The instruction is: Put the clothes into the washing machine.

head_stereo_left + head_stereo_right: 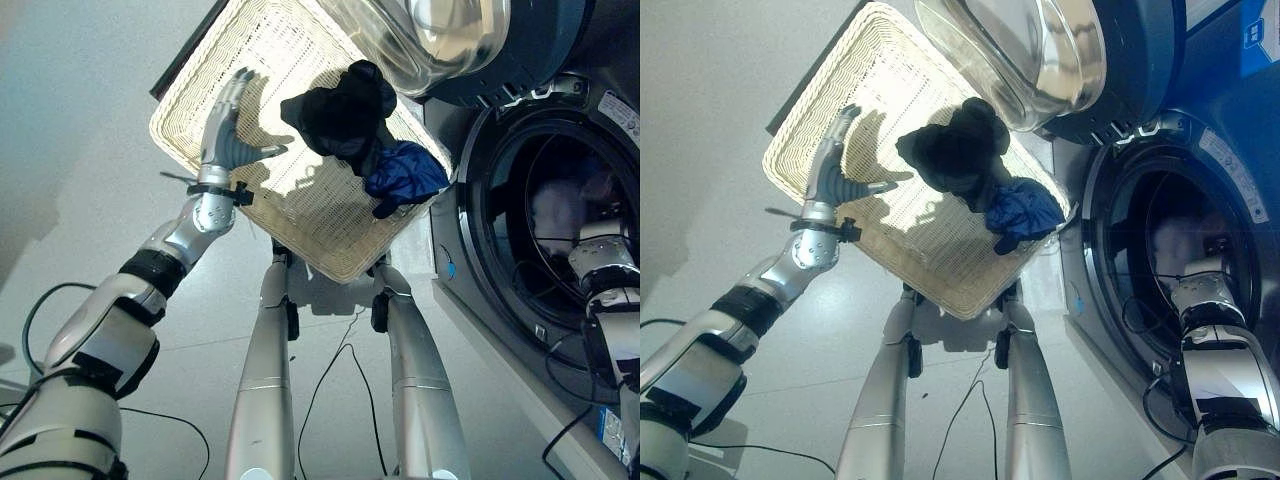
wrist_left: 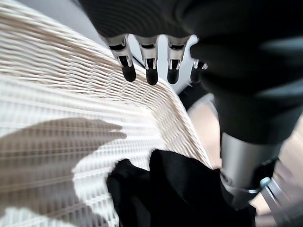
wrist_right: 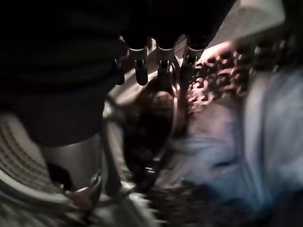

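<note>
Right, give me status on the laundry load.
Left hand open above the wicker basket, fingers straight. Right hand inside the washer drum, fingers open. Black garment and blue garment in basket. Door open, nothing blocking.

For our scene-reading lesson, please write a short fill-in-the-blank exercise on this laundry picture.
1. The black cloth lies in the ____.
2. Beside it lies a ____ cloth.
3. The right hand is inside the washer's ____.
4. The left hand, fingers straight, is over the ____.

Missing: basket; blue; drum; basket
</note>
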You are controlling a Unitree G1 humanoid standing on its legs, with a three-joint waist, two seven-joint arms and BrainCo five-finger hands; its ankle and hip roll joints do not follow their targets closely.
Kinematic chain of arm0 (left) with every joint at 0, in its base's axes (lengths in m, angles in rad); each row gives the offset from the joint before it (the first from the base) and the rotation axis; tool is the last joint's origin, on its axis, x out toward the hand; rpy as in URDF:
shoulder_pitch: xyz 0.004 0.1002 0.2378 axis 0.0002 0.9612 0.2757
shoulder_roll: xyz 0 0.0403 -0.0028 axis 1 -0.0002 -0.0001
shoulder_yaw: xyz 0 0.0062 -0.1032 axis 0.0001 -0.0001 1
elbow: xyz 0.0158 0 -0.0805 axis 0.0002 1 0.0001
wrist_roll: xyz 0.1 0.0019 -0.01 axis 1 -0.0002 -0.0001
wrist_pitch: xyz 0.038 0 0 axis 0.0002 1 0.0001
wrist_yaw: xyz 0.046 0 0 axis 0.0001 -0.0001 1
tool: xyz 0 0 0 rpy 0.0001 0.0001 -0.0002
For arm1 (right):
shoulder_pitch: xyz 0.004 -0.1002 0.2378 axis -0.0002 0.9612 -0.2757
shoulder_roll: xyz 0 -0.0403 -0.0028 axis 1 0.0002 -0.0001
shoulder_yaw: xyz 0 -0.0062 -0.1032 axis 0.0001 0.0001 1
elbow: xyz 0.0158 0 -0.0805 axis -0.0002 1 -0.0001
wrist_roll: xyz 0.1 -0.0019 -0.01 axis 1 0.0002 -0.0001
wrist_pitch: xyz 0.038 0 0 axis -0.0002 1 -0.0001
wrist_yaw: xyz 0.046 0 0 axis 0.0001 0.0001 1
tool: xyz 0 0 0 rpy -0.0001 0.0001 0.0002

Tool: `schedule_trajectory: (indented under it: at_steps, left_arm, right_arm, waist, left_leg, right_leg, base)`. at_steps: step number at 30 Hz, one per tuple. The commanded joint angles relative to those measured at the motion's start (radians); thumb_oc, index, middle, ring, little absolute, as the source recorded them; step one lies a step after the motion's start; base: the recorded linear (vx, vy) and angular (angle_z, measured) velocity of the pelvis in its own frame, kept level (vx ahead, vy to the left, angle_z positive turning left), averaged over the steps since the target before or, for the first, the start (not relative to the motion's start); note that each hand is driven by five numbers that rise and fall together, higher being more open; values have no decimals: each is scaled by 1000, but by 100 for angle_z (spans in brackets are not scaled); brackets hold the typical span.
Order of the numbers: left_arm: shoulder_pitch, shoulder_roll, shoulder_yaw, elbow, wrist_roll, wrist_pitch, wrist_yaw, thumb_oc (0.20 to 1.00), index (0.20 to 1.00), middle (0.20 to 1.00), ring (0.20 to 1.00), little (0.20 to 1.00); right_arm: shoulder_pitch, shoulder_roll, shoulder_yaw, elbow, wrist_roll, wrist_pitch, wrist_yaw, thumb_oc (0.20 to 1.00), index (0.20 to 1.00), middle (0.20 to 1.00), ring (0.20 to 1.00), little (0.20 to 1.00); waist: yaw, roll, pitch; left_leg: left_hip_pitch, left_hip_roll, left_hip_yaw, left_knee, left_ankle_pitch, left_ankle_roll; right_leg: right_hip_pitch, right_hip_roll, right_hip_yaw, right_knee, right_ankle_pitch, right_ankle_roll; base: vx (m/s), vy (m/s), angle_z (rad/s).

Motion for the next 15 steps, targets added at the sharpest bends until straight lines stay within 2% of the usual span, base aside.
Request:
schedule_trajectory:
  at_steps: [1, 2, 4, 6, 9, 12, 15]
  left_arm:
    - [-49, -27, 15, 19, 101, 19, 38, 1000, 1000, 1000, 1000, 1000]
    - [-72, -28, -13, 25, 128, 33, 40, 1000, 1000, 1000, 1000, 1000]
    - [-158, -39, -118, 60, 214, 88, 35, 1000, 1000, 1000, 1000, 1000]
    - [-184, -46, -148, 74, 228, 110, 29, 1000, 1000, 1000, 1000, 1000]
    - [-227, -63, -187, 107, 255, 146, 17, 1000, 1000, 1000, 1000, 1000]
    - [-264, -81, -208, 149, 260, 168, 0, 1000, 1000, 1000, 1000, 1000]
    - [-285, -96, -219, 189, 266, 181, -6, 1000, 1000, 1000, 1000, 1000]
  right_arm:
    - [-15, -183, 58, 20, -77, 61, -27, 1000, 1000, 1000, 1000, 1000]
    - [-19, -173, 75, 28, -80, 83, -41, 1000, 1000, 1000, 1000, 1000]
    - [-41, -152, 119, 70, -150, 190, -46, 1000, 1000, 1000, 1000, 1000]
    - [-41, -142, 132, 78, -218, 233, -41, 1000, 1000, 1000, 1000, 1000]
    - [-45, -120, 165, 87, -343, 281, -48, 1000, 1000, 1000, 1000, 1000]
    - [-48, -92, 192, 92, -407, 331, -42, 1000, 1000, 1000, 1000, 1000]
    - [-36, -66, 201, 95, -423, 324, -14, 1000, 1000, 1000, 1000, 1000]
  waist:
    - [-15, 0, -23]
    - [-16, 2, -23]
    - [-27, 10, -23]
    - [-34, 11, -23]
    - [-44, 13, -23]
    - [-54, 12, -23]
    - [-63, 11, -23]
  left_leg:
    - [6, -56, 10, 117, -142, -15]
    - [5, -56, 11, 116, -141, -14]
    - [-1, -54, 23, 114, -139, -13]
    - [-3, -52, 27, 114, -140, -13]
    - [-6, -47, 37, 111, -139, -13]
    - [-11, -45, 43, 112, -139, -14]
    - [-16, -40, 50, 112, -139, -15]
  right_leg:
    - [60, 32, -69, -164, 141, 110]
    - [58, 32, -68, -165, 142, 111]
    - [46, 35, -62, -163, 144, 113]
    - [42, 36, -57, -164, 146, 114]
    - [34, 38, -50, -164, 147, 117]
    - [25, 40, -43, -165, 148, 119]
    - [17, 42, -36, -163, 148, 120]
  base:
    - [0, 0, 0]
    - [0, 0, 0]
    - [-15, 57, 2]
    - [-14, 47, 1]
    - [-14, 42, 0]
    - [-11, 44, -5]
    - [-4, 26, -4]
